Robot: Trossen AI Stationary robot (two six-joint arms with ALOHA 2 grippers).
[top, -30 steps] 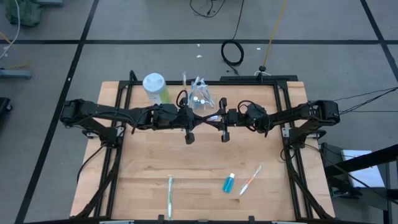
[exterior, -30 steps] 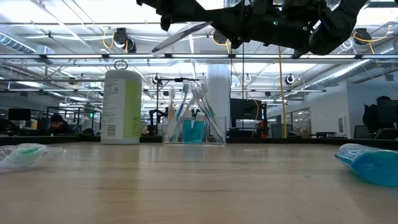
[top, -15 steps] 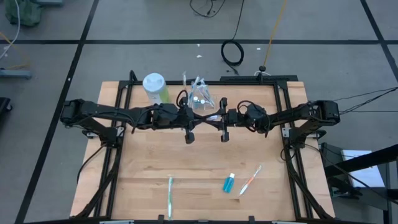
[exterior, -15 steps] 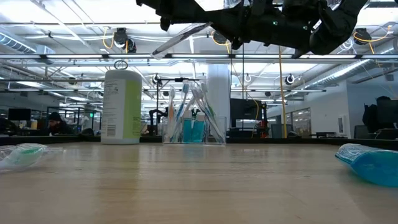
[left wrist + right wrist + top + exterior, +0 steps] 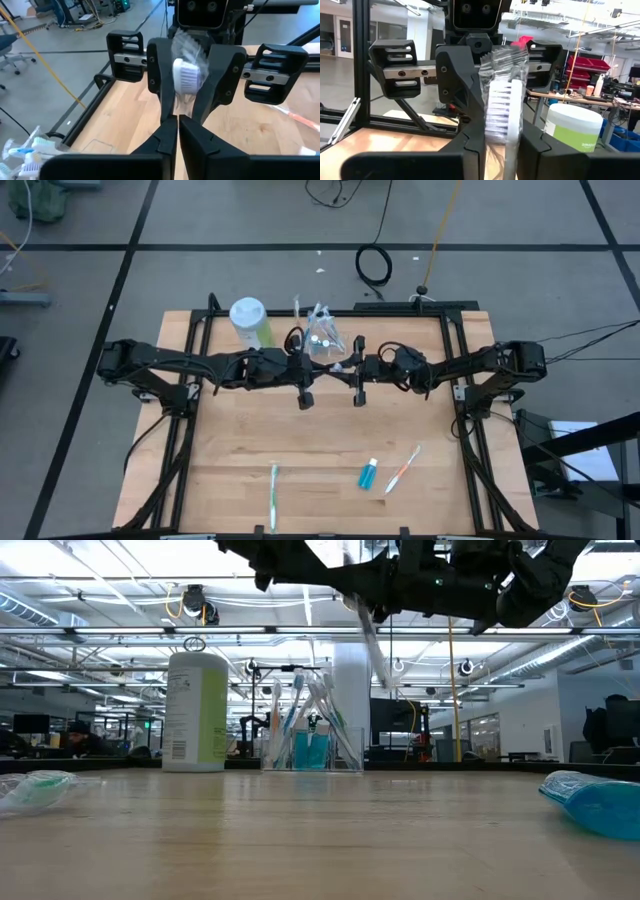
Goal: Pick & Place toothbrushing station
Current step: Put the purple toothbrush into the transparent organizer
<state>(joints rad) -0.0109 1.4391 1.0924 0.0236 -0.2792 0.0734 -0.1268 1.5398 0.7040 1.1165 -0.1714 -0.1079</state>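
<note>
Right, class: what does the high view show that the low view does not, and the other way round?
Only the high view: the left arm and the right arm end to end, and the coiled cable on the floor beyond the table.
Only the low view: the room behind with its ceiling lights, and the standing toothbrushes seen side on, leaning in the clear cup.
Both: the cup, the green-labelled canister and the blue tube.

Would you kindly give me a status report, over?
Right hand shut on toothbrush, midair. Left hand shut, facing it. Cup at far side, brushes inside. Bottle beside cup.
</note>
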